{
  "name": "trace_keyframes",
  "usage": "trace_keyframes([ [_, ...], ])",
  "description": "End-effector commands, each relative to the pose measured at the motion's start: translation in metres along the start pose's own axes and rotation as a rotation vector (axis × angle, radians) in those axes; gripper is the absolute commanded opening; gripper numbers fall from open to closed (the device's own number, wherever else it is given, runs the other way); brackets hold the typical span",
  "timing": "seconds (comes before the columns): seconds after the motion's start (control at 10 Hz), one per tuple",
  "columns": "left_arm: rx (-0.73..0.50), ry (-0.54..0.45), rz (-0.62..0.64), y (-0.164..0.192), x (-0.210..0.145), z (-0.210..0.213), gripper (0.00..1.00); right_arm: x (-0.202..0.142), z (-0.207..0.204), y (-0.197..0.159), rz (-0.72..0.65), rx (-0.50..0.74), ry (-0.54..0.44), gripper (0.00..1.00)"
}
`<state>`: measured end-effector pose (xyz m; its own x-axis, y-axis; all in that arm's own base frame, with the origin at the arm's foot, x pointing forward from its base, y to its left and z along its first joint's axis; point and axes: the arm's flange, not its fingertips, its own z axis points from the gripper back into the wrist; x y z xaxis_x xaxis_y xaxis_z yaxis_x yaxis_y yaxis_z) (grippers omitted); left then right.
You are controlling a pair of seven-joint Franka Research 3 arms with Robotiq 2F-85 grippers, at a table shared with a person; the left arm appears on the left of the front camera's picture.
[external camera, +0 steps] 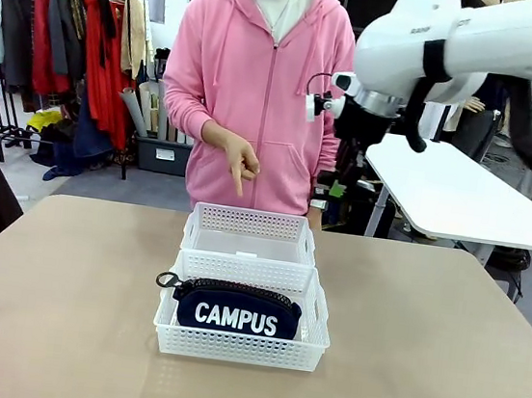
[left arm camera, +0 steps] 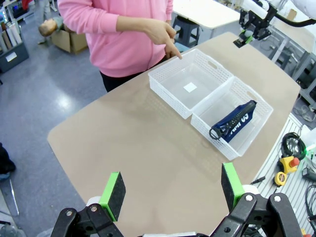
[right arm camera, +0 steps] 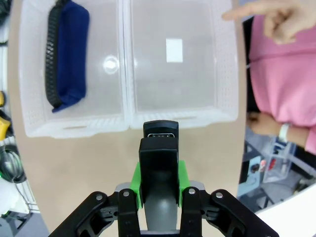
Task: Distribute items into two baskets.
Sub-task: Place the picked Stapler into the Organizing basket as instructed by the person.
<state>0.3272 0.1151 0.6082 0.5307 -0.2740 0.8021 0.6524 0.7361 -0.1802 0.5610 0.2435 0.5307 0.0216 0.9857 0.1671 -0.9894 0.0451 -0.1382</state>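
Stapler held above the table beside the baskets.
The right gripper [right arm camera: 158, 190] pinched the stapler [right arm camera: 159, 158]; the left gripper [left arm camera: 173, 190] was spread. The pouch [external camera: 238, 310] lay in the near basket [external camera: 238, 346] while a hand [external camera: 238, 162] pointed at the far basket [external camera: 251, 224].

Clothes rack [external camera: 68, 29], white side table [external camera: 470, 200]

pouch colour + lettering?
Navy pouch with white "CAMPUS" lettering and a black zip; clearest in the front view.

Lab-like workroom: clothes rack [external camera: 67, 39], white worktables [external camera: 461, 194].
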Motion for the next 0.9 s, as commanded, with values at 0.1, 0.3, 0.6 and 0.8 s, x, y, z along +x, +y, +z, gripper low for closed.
trace_keyframes([
  [0.1,-0.002,-0.008,-0.007,0.0,0.001,0.001,1.0,0.035,-0.021,-0.02,0.026,0.048,-0.021,0.15],
  [0.3,-0.002,-0.008,-0.007,0.0,0.001,0.001,1.0,0.057,-0.041,-0.022,0.006,0.056,-0.039,0.15],
  [0.6,-0.002,-0.008,-0.007,0.0,0.001,0.001,1.0,0.079,-0.059,-0.02,0.012,0.067,-0.044,0.15],
  [0.8,-0.002,-0.008,-0.007,0.0,0.001,0.001,1.0,0.089,-0.073,-0.02,0.025,0.083,-0.068,0.15],
])
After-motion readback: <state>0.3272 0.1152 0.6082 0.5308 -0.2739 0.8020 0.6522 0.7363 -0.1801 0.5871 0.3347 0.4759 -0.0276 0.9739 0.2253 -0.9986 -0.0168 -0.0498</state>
